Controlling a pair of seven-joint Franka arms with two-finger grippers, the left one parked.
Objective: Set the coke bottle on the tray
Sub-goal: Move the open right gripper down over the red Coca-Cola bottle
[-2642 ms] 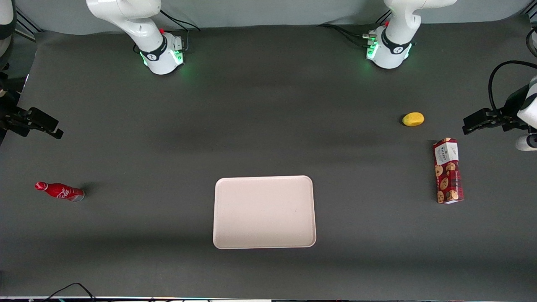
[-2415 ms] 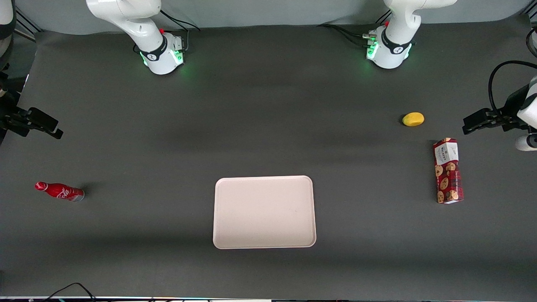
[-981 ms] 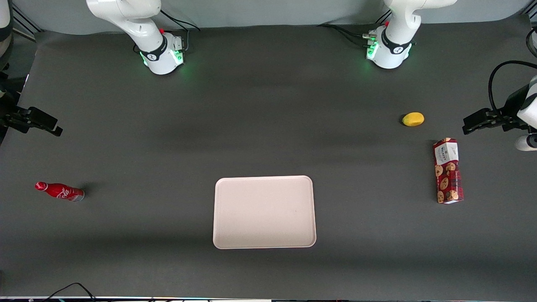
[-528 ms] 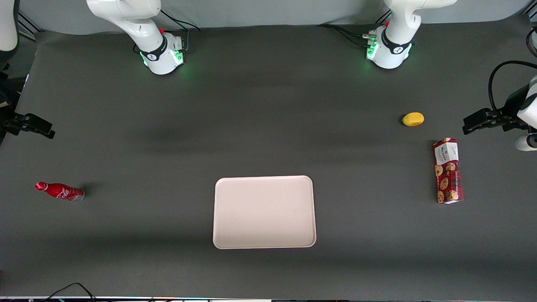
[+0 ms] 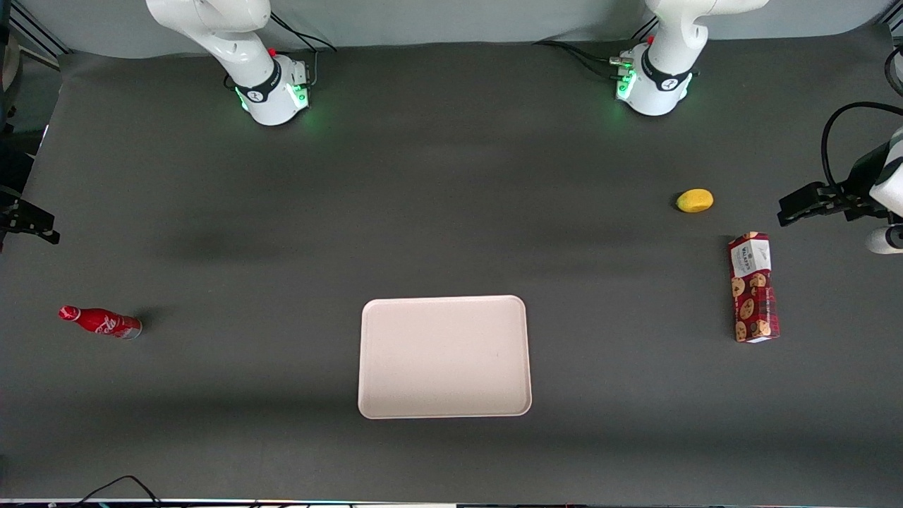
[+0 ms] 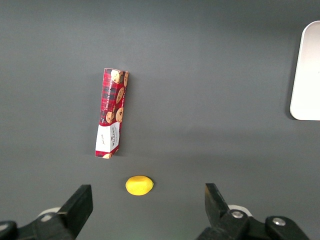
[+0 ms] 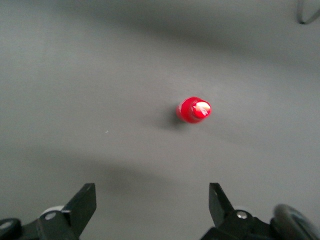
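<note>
Right wrist view: end effector (image 7: 150, 207) spread apart above round glossy-capped coke bottle (image 7: 194, 110).

Claw (image 7: 150, 207) shifted outward toward working arm's table end (prongs spread).

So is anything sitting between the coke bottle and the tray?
Nothing visible: bare table lies between the coke bottle and the tray. The open hand hovers above the bottle, with nothing between them either.
</note>
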